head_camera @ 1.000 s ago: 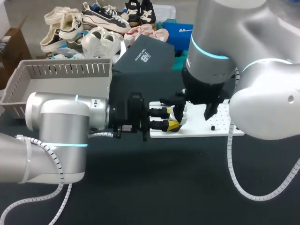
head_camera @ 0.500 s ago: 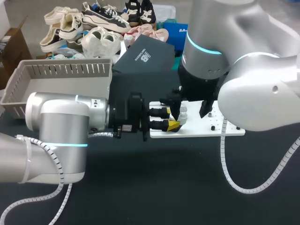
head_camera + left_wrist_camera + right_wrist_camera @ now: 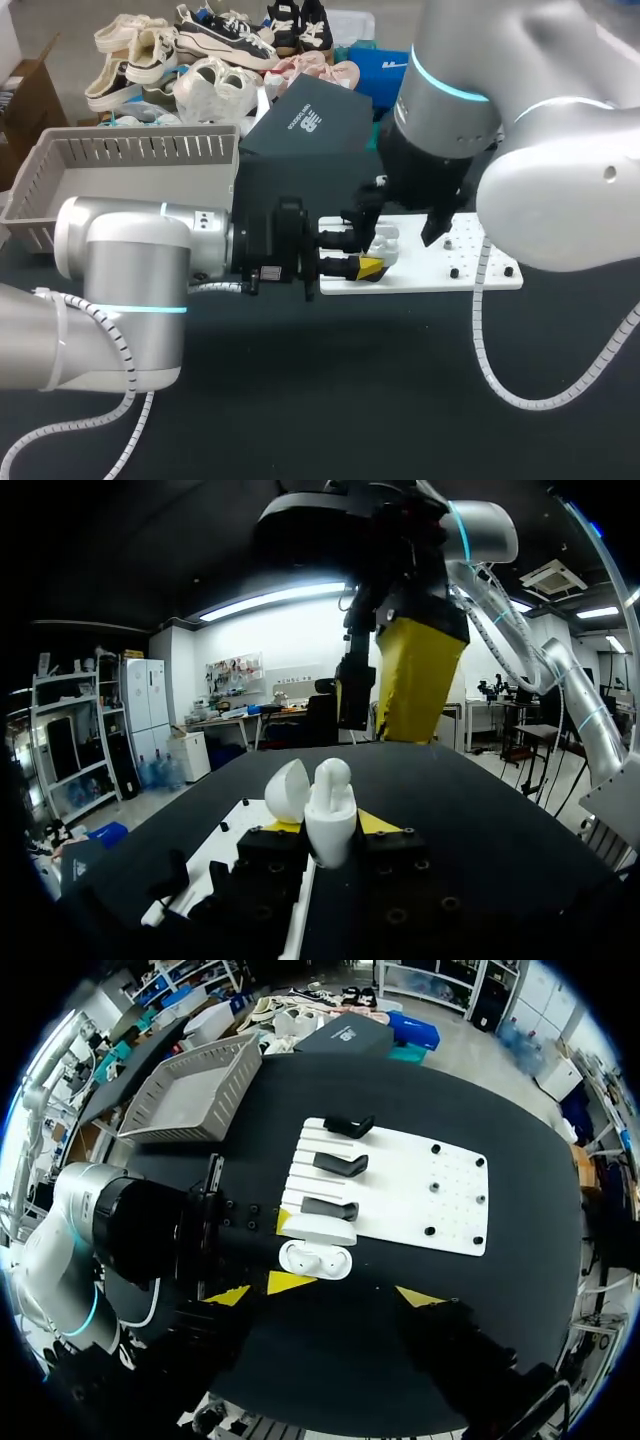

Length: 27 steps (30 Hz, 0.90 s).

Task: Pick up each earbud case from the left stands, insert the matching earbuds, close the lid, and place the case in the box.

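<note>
l gripper [image 3: 363,253] clamped on white earbud case [image 3: 328,815] from two sides. case lid hinged open, case held off table just beside corner of white stand board [image 3: 400,1185], near closest of three black stands [image 3: 340,1163]. two small sockets show in case in r wrist view; can't tell if buds are in them. r gripper [image 3: 330,1295] spread wide, holding nothing, hanging above case. grey basket [image 3: 130,160] behind l arm, well apart from case; inside shows plain grey floor.
</note>
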Tool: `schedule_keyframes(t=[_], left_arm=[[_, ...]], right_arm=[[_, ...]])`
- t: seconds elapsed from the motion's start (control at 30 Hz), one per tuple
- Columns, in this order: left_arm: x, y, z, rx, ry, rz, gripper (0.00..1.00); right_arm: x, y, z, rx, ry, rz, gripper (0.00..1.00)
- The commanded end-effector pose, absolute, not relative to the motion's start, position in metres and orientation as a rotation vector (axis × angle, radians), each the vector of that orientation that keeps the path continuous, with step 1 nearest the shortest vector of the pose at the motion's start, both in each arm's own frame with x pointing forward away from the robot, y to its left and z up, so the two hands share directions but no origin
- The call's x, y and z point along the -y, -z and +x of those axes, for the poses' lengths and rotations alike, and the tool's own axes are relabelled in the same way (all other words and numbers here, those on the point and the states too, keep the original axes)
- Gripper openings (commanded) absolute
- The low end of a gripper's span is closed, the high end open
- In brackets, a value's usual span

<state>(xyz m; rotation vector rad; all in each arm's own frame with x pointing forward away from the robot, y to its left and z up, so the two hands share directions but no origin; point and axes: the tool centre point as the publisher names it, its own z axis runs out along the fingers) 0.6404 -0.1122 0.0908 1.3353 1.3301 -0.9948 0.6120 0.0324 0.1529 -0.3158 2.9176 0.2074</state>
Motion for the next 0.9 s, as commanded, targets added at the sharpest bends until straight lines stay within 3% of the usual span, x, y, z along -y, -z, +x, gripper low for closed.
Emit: schedule_keyframes(t=[0.03,0.33,0.9], left_arm=[[0.113,-0.09,0.639,-1.33,0.99,1.331,0.0],[0.113,-0.09,0.639,-1.33,0.99,1.331,0.0],[0.113,-0.09,0.639,-1.33,0.99,1.331,0.0]], right_arm=[[-0.02,-0.157,0.608,-2.888,-0.199,-0.267,0.88],[-0.001,-0.149,0.624,-2.912,-0.153,-0.124,0.94],[0.008,-0.13,0.639,-2.965,-0.158,-0.053,0.93]])
